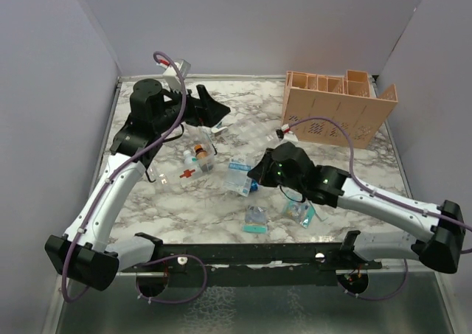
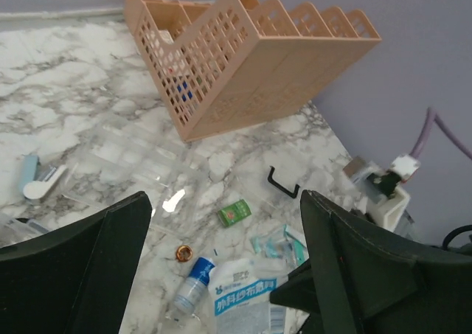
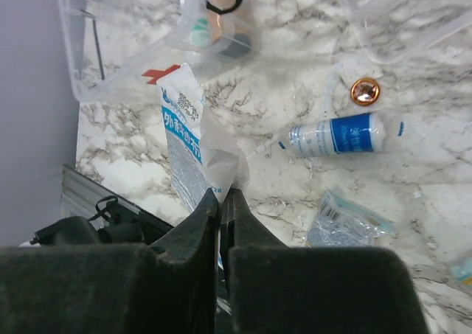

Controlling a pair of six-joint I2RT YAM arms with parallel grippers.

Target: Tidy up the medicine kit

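Marble table (image 1: pixel 214 209) strewn with supplies: right gripper (image 3: pixel 223 194) pinches a packet (image 3: pixel 184 138) just beside the kit (image 3: pixel 74 46). Left gripper (image 2: pixel 223 201) hangs open, holding nothing; a tube (image 3: pixel 339 136), sachet (image 3: pixel 346 220) and organizer (image 1: pixel 335 113) lie nearby.

Your left arm (image 1: pixel 110 194) and right arm (image 1: pixel 391 205) wore white shells on their long links, with black housings at the joints and chunky black blocks at the bases. A purple cable (image 1: pixel 166 124) ran along each arm, looping loose near the base and the wrist. Both arms were bolted to a black rail (image 1: pixel 243 254) at the desk's near edge. Your left pincer (image 2: pixel 225 201) had broad, matte black fingers. Your right pincer (image 3: pixel 223 194) tapered to narrow black tips.
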